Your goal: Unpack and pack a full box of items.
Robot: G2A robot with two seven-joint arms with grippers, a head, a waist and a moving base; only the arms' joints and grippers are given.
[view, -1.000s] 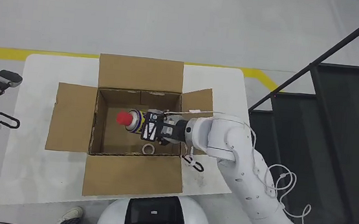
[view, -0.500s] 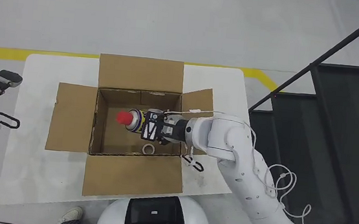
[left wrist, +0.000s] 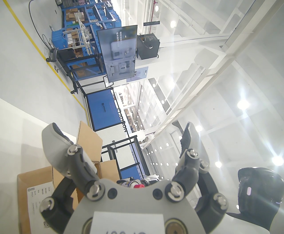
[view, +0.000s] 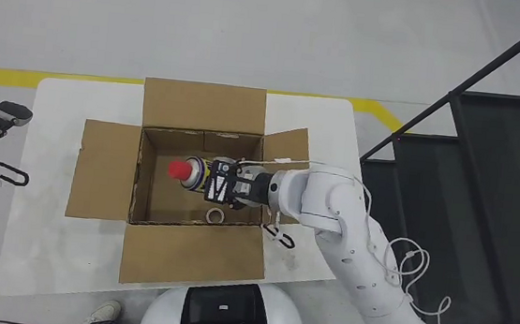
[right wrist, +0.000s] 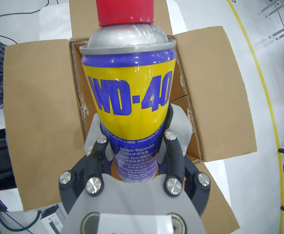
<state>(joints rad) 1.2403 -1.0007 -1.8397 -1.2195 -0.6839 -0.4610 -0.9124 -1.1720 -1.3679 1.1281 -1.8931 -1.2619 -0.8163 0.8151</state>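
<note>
An open cardboard box [view: 204, 110] stands on the white table [view: 46, 235] with all flaps spread out. My right gripper [view: 220, 183] is shut on a blue and yellow spray can [view: 191, 170] with a red cap, held lying level over the box's opening. In the right wrist view the fingers [right wrist: 177, 126] clamp the can [right wrist: 131, 88] near its lower half, with the box [right wrist: 40, 93] beneath. A small roll of tape [view: 214, 216] lies on the box floor. My left gripper [view: 1, 118] is at the table's far left edge, open [left wrist: 122, 135] and empty, pointing upward.
A black metal stair frame [view: 486, 165] stands just right of the table. Bare table surface lies left of the box and along its near left corner. A yellow floor line [view: 61, 77] runs behind the table.
</note>
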